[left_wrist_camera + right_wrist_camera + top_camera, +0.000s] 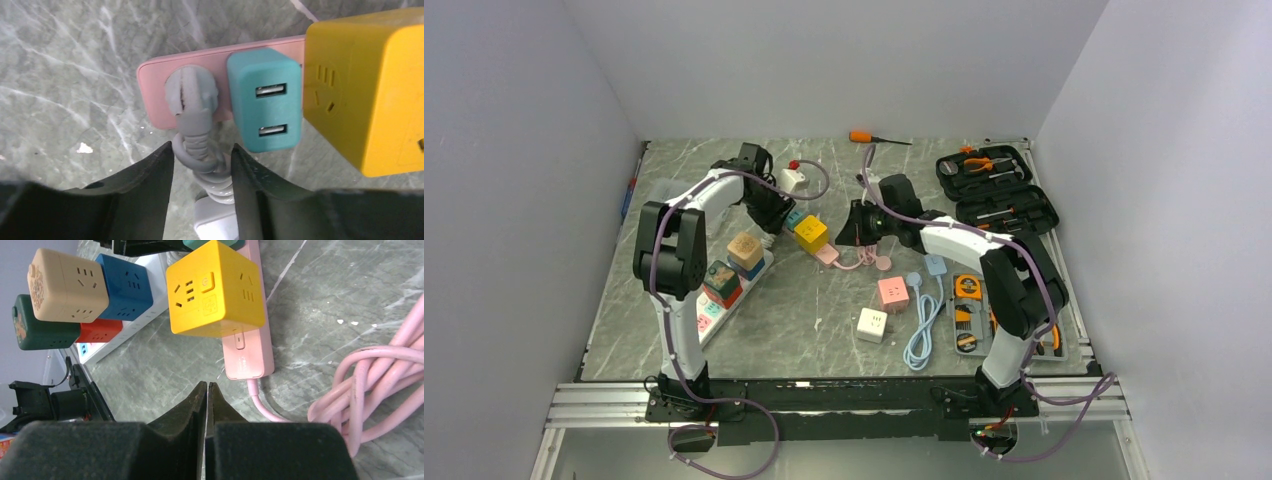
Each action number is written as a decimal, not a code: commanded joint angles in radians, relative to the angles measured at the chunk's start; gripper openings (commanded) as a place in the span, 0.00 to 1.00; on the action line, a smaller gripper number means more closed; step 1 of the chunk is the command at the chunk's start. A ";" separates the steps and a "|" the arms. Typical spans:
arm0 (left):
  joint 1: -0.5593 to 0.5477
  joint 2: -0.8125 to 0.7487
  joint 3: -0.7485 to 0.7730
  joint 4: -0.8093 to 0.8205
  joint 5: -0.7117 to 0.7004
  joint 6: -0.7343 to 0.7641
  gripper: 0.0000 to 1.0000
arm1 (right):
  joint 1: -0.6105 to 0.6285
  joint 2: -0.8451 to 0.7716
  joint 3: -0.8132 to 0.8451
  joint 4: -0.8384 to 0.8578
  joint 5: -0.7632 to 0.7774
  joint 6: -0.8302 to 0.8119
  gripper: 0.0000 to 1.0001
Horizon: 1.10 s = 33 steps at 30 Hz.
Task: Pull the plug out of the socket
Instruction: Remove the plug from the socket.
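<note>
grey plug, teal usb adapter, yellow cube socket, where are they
grey plug (191, 92), left wrist view, round head
teal usb adapter (265, 109), left wrist view, between its ports
yellow cube socket (215, 292), right wrist view, holed face

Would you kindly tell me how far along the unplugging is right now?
Done: the left gripper is lined up, open, straddling the cord below the grey plug. In hand: nothing gripped yet. Left: close, then pull the plug, still seated in the pink power strip. The right gripper sits shut, empty.
</note>
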State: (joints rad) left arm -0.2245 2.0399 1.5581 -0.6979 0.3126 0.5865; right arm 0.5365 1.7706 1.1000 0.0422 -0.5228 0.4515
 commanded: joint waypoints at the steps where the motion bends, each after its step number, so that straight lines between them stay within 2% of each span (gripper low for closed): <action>1: -0.006 0.021 0.049 -0.004 0.041 0.009 0.42 | -0.018 -0.060 -0.014 0.029 -0.002 0.004 0.07; 3: -0.007 0.015 0.065 -0.015 0.062 0.015 0.24 | -0.030 -0.072 -0.024 0.028 -0.013 0.003 0.08; 4: -0.007 0.007 0.074 -0.024 0.075 0.022 0.10 | -0.036 -0.079 -0.031 0.030 -0.014 0.003 0.08; 5: -0.007 -0.001 0.083 -0.034 0.083 0.026 0.02 | -0.044 -0.089 -0.041 0.035 -0.015 0.005 0.09; 6: -0.007 -0.008 0.091 -0.041 0.085 0.030 0.00 | -0.052 -0.099 -0.051 0.044 -0.019 0.008 0.10; 12: -0.008 -0.082 0.108 -0.048 0.148 0.049 0.00 | -0.084 -0.122 -0.096 0.103 -0.063 0.036 0.16; 16: -0.009 -0.116 0.123 -0.068 0.210 0.047 0.00 | -0.093 -0.107 -0.117 0.145 -0.127 0.047 0.26; 21: -0.013 -0.177 0.091 -0.059 0.280 0.044 0.00 | -0.093 -0.048 -0.118 0.204 -0.209 0.062 0.42; 24: -0.015 -0.229 0.058 -0.042 0.319 0.069 0.00 | -0.096 -0.021 -0.103 0.213 -0.217 0.059 0.48; 33: -0.022 -0.379 -0.062 -0.012 0.402 0.189 0.00 | -0.153 -0.033 -0.054 0.241 -0.256 0.068 0.52</action>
State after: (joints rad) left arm -0.2401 1.7626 1.5043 -0.7685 0.5751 0.6891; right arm 0.4099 1.7565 0.9932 0.1978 -0.7311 0.5175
